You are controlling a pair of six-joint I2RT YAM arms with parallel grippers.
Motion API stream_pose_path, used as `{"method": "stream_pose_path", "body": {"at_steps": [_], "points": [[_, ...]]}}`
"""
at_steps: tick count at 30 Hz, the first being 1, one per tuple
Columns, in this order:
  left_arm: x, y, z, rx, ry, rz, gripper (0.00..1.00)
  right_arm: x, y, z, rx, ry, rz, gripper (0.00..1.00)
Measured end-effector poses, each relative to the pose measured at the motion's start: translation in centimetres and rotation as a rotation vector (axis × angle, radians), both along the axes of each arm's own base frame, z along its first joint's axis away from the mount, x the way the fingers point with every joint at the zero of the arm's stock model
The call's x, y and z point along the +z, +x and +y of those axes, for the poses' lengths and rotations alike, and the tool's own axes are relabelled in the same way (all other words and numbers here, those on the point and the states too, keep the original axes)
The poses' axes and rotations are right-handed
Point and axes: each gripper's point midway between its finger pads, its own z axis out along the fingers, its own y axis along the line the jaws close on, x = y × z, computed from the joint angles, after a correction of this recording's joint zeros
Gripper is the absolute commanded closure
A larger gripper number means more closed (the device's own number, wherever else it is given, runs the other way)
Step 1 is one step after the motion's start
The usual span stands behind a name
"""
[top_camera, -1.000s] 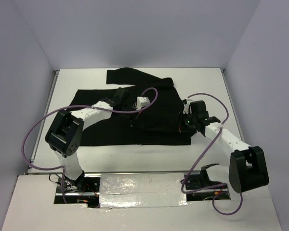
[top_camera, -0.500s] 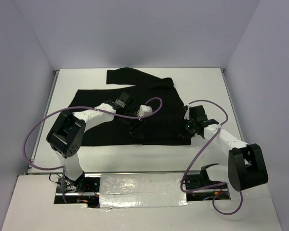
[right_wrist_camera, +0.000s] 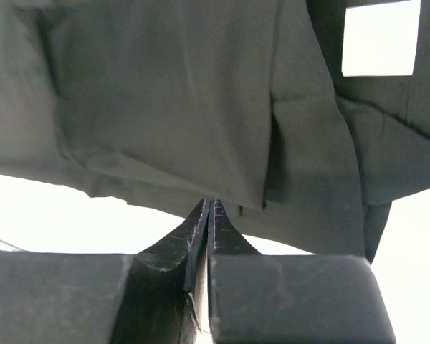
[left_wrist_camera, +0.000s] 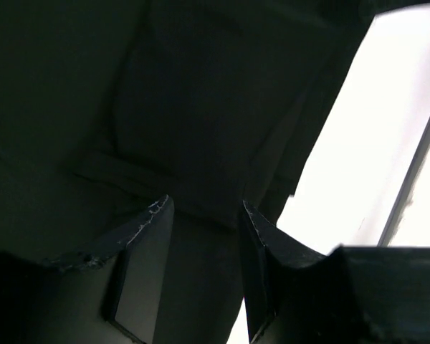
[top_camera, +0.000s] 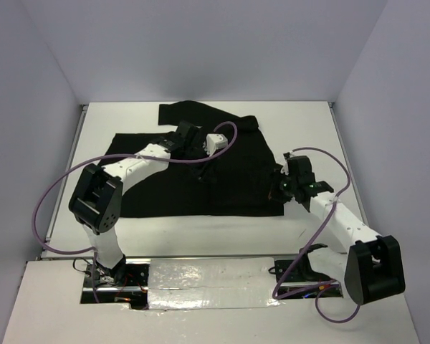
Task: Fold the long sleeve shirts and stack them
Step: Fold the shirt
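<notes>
The white tabletop (top_camera: 308,136) carries one black shirt (top_camera: 172,190), spread flat across its middle, closer to the left edge than the right. One sleeve (top_camera: 179,113) lies out toward the far edge.

The left arm (top_camera: 136,163) reaches across the shirt's body. The left gripper (top_camera: 202,170) hangs over the middle of the cloth with its jaws apart and nothing between them. Its wrist view shows mostly fabric below the fingers.

The right gripper (top_camera: 278,188) sits at the shirt's near right corner. Its wrist view shows the jaws pressed together over the hem, apparently empty.

Risks, as I judge them:
- A shallow bite could slip free once the corner is lifted, and the fold would drop halfway.
- If only one corner is held, dragging could bunch the shirt, because the left gripper pins nothing.
- The outlying sleeve may trail and end up outside the fold.

The left arm lies over the very cloth that has to turn over. Its purple cable (top_camera: 229,136) loops above the far part of the shirt, where it could snag raised fabric. The right arm's own cable (top_camera: 322,154) arcs just beside its wrist.
</notes>
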Motion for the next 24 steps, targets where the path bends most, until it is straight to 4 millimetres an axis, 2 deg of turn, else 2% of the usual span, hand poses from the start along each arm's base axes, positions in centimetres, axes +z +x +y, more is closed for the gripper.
{"method": "stream_pose_path", "body": {"at_steps": [4, 6, 9, 13, 15, 18, 20, 21, 22, 24], "points": [[0.1, 0.6, -1.1, 0.023, -0.030, 0.003, 0.48, 1.2, 0.8, 1.1, -0.007, 0.042, -0.048, 1.00], [-0.7, 0.6, -1.7, 0.021, -0.028, 0.016, 0.48, 0.8, 1.3, 1.9, -0.005, 0.061, -0.037, 1.00], [-3.4, 0.5, -2.0, 0.032, 0.008, 0.053, 0.48, -1.3, 1.7, 2.6, -0.016, 0.082, 0.027, 1.00], [-7.1, 0.5, -1.1, 0.068, 0.099, 0.084, 0.48, -4.6, 1.1, 2.2, -0.057, 0.071, 0.138, 1.00], [-8.0, 0.7, -0.6, 0.084, 0.125, 0.088, 0.47, -5.6, 1.0, 1.7, -0.086, 0.064, 0.174, 1.00], [-8.0, 0.9, -0.6, 0.087, 0.126, 0.083, 0.45, -6.3, 1.1, 1.1, -0.108, 0.060, 0.196, 1.00], [-7.6, 1.1, -0.7, 0.088, 0.126, 0.081, 0.43, -6.2, 1.3, 1.0, -0.110, 0.058, 0.195, 0.95], [-7.0, 1.4, -0.6, 0.089, 0.129, 0.084, 0.42, -6.0, 1.4, 0.9, -0.105, 0.054, 0.190, 0.80], [-6.2, 1.9, -0.7, 0.089, 0.125, 0.075, 0.41, -5.7, 1.7, 0.9, -0.107, 0.055, 0.182, 0.70], [-4.0, 3.1, -0.9, 0.086, 0.115, 0.040, 0.25, -4.7, 2.1, 0.7, -0.101, 0.051, 0.159, 0.54]]}}
